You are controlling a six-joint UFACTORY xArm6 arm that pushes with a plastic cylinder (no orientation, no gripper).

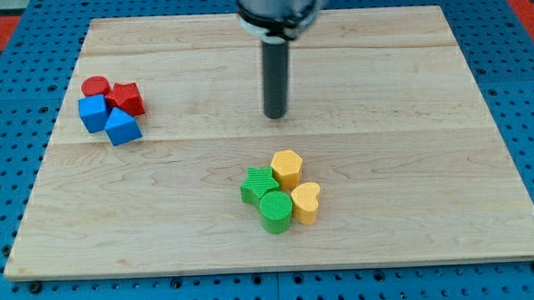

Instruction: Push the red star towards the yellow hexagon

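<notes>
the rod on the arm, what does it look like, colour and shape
My rod is a straight, dark, near-black cylinder, plain and smooth, with a flat-cut end at my tip. It hangs from a wider round metallic grey collar at the view's top. No cables, markings or fingers show.

The pale wooden plank surface (410, 163) carries two clusters. Near the view's left: a red cylinder (95, 86), red star (127, 99), blue cube (92, 112) and blue wedge-like block (122, 127). Lower centre: a yellow hexagon (287, 168), green star (259, 184), green cylinder (275, 210) and yellow heart (306, 202).

The dark rod hangs straight down from the arm's grey housing at the view's top, my tip (276, 116) resting just above mid-view.
</notes>
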